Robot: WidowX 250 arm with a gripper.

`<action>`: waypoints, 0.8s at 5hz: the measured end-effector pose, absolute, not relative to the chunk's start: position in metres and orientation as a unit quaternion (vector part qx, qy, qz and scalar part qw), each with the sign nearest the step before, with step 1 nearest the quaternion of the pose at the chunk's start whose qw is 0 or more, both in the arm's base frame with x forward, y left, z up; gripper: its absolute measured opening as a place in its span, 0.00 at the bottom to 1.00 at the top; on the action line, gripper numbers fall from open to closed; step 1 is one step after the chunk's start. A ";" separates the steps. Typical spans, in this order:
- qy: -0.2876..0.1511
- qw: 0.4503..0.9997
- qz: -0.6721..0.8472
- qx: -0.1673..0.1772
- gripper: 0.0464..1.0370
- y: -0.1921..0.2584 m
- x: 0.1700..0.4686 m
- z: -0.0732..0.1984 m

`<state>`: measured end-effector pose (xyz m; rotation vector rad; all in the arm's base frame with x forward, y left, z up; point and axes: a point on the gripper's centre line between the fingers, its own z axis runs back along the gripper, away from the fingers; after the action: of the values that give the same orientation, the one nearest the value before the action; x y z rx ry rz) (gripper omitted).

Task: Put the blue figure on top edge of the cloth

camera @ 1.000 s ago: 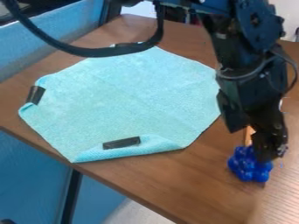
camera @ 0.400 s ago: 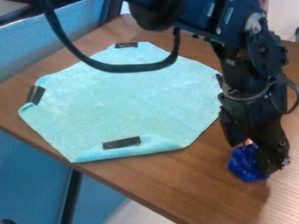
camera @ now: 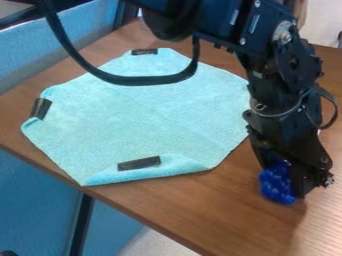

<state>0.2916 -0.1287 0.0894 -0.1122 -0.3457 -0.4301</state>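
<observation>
Black claw (camera: 288,179) hanging low at the right of the wooden tabletop (camera: 194,207), right at the lumpy blue figure (camera: 276,184), whether clenched on it or released I can't tell, figure apart from the pale turquoise cloth (camera: 147,112), dark strips (camera: 139,163) along cloth edges

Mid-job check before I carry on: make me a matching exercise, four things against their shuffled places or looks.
1. blue figure
2. cloth
3. table
4. gripper

A. brown, underneath the cloth
B. black, at the figure
C. off the cloth, beyond its right side in the view
D. pale blue-green, with black strips along its edges

Pairs: 1-C, 2-D, 3-A, 4-B
</observation>
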 end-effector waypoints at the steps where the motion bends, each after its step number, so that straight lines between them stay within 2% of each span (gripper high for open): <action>1: -0.159 0.965 -0.202 -0.056 0.67 -0.113 0.287 0.091; 2: -0.138 0.971 -0.185 -0.065 0.67 -0.088 0.282 0.104; 3: -0.140 0.971 -0.177 -0.082 0.65 -0.067 0.284 0.127; 4: -0.150 0.973 -0.153 -0.083 0.58 -0.041 0.302 0.145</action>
<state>0.3020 -0.0405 0.1448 -0.1679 -0.3037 -0.3078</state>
